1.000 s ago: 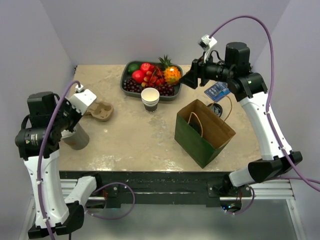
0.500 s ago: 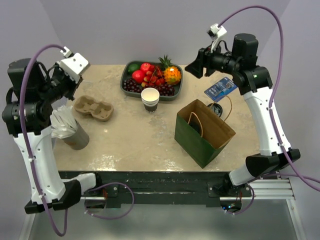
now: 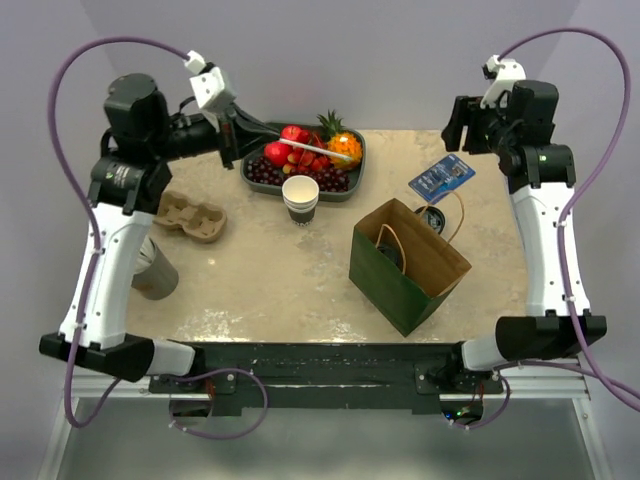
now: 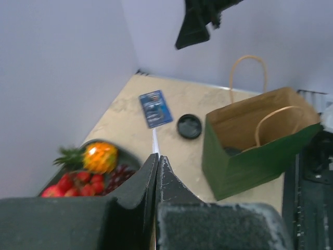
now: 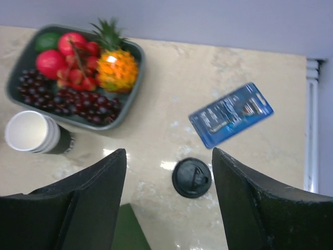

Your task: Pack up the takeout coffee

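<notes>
Resting low inside the bag (image 3: 395, 290), toward its left side: coffee (image 4: 231, 151), probably. Only a dark round top shows, and dimly. Bag upright and open, near-right on table (image 3: 260, 270). Loose lid (image 5: 192, 177) flat on the table just beyond the bag; blue packet (image 5: 230, 114) farther back. Cups (image 3: 300, 190) stacked left of bag, fruit tray (image 5: 140, 57) behind them. Left gripper (image 3: 243, 141) up over tray, jaws pinched on thin white stick (image 3: 322, 151). Right gripper (image 5: 169, 156) high over far-right corner, jaws wide, empty.
</notes>
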Controlling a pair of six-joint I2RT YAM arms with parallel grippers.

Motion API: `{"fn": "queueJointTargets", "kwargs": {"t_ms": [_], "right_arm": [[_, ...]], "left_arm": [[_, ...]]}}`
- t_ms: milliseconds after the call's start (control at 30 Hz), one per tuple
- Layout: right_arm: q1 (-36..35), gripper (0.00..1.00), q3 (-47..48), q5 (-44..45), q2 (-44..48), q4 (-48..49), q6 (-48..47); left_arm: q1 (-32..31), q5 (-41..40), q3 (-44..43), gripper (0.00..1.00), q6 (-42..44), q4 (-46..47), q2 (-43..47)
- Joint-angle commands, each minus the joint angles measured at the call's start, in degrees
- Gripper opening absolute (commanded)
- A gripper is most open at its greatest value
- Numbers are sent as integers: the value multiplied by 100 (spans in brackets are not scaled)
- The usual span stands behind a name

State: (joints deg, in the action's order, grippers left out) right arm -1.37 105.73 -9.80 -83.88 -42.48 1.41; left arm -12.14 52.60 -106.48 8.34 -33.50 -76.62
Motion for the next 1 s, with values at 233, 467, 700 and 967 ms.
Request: {"fn": "queueJointTargets", "kwargs": {"t_ms": [233, 467, 700, 967], "right_arm": [[637, 71, -914, 629, 758, -349, -106], [682, 72, -1099, 550, 855, -375, -115], [690, 72, -1186, 243, 820, -340, -106], [690, 72, -1134, 49, 759, -357, -115]], "left_arm": [[-2018, 875, -953, 0, 307, -542, -1021], [-2591, 471, -805, 0, 1151, -1395, -1066], [-3135, 14, -778, 0, 1232, -1248, -1513], [-3857, -294, -1410, 31, 987, -712, -2462]]}}
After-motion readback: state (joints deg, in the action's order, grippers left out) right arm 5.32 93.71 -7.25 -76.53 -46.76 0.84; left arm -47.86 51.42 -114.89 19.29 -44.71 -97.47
